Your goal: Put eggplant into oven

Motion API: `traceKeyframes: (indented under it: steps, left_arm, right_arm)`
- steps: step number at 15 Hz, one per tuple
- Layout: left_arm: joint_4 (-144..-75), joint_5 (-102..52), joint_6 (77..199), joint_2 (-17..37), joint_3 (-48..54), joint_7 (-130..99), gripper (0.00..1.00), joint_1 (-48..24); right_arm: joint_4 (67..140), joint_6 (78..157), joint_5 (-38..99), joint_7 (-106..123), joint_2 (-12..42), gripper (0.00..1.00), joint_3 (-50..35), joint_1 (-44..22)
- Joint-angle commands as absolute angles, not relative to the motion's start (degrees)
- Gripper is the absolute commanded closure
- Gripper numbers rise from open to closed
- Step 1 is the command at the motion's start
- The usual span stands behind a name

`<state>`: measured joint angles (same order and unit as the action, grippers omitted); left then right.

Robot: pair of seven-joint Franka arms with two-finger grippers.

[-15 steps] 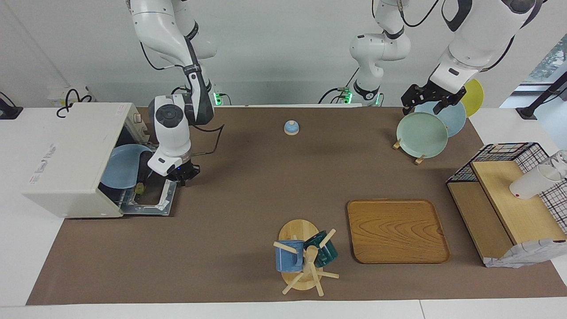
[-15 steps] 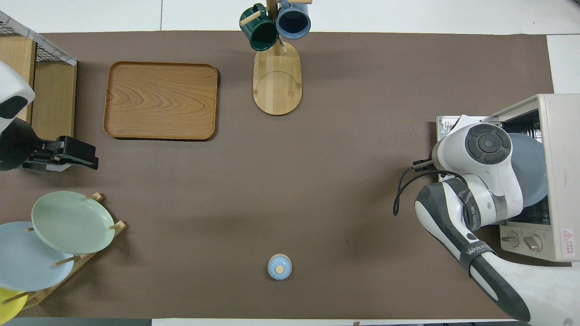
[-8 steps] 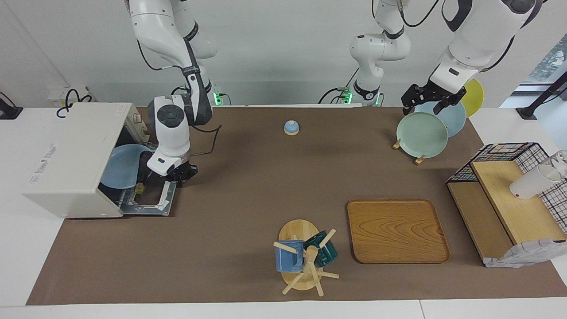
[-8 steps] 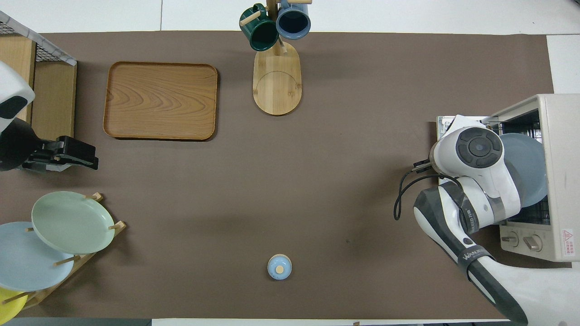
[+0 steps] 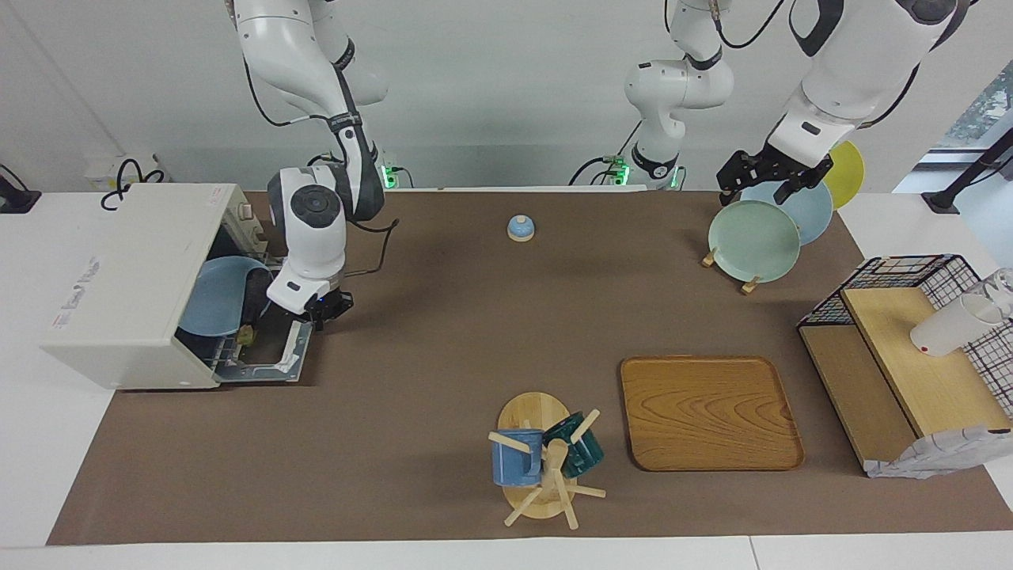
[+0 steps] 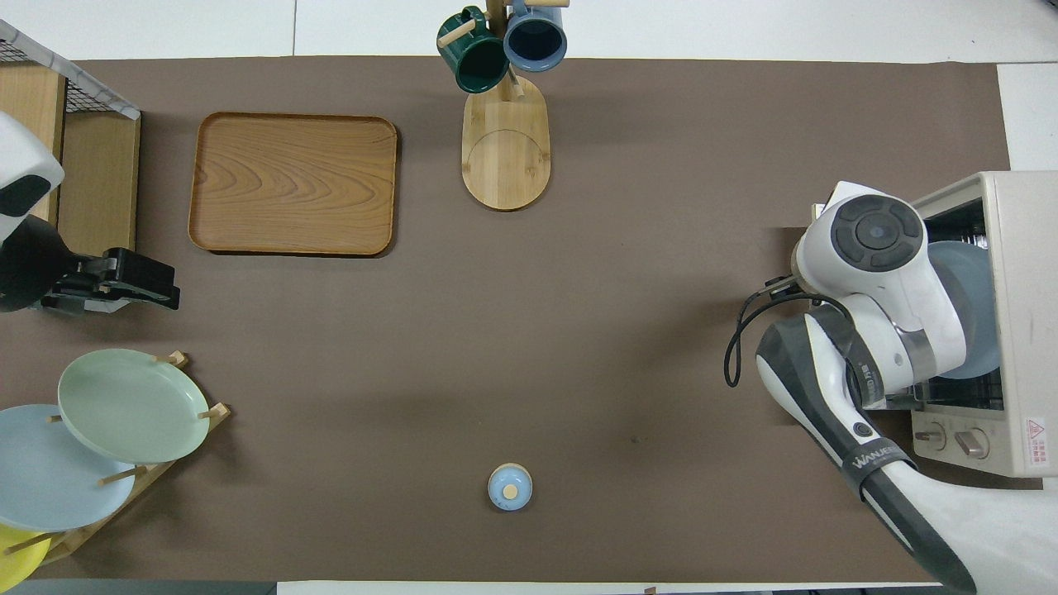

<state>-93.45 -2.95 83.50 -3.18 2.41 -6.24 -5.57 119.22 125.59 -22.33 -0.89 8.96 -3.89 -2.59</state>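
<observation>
The white oven (image 5: 127, 277) stands at the right arm's end of the table with its glass door (image 5: 269, 360) dropped open. Inside it a blue plate (image 5: 214, 297) rests on the rack, and the dark eggplant (image 5: 253, 305) lies along the plate's edge, its green stem tip pointing out over the door. My right gripper (image 5: 326, 307) is shut, low at the door's free edge and beside its handle, with nothing visibly held. In the overhead view the right arm's wrist hides that gripper and the eggplant, leaving the oven (image 6: 1021, 322) and plate (image 6: 975, 297) showing. My left gripper (image 5: 772, 178) waits open high between the plate rack and the wire shelf.
A rack of plates (image 5: 756, 237) stands near the left arm's base. A small blue lidded pot (image 5: 520, 228) sits mid-table near the robots. A wooden tray (image 5: 708, 412) and a mug tree (image 5: 546, 459) lie farther out. A wire shelf (image 5: 910, 348) with a white cup stands at the left arm's end.
The right arm's wrist has swung slightly, shifting farther from the robots over the door. The door's free edge has come a little toward the oven. The left arm has not moved.
</observation>
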Motion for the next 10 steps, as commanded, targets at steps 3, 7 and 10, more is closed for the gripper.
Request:
traceKeyframes:
  steps: [3, 7, 10]
  left_arm:
    - [-92.72, -1.93, 82.53, -3.25, 2.11, -5.98, 0.00, -5.71]
    - [-92.72, -1.85, 82.53, -3.25, 2.02, -5.98, 0.00, -5.71]
    - [-92.72, -1.85, 82.53, -3.25, 2.11, -5.98, 0.00, -5.71]
  right_arm:
    - [112.77, 117.97, -23.73, 7.19, 7.12, 1.00, -3.52, 1.58]
    - [111.80, 116.10, -22.06, 12.29, 5.10, 1.00, -3.43, 4.47]
    - [110.84, 112.78, -20.23, 14.50, 3.08, 1.00, -3.34, 5.27]
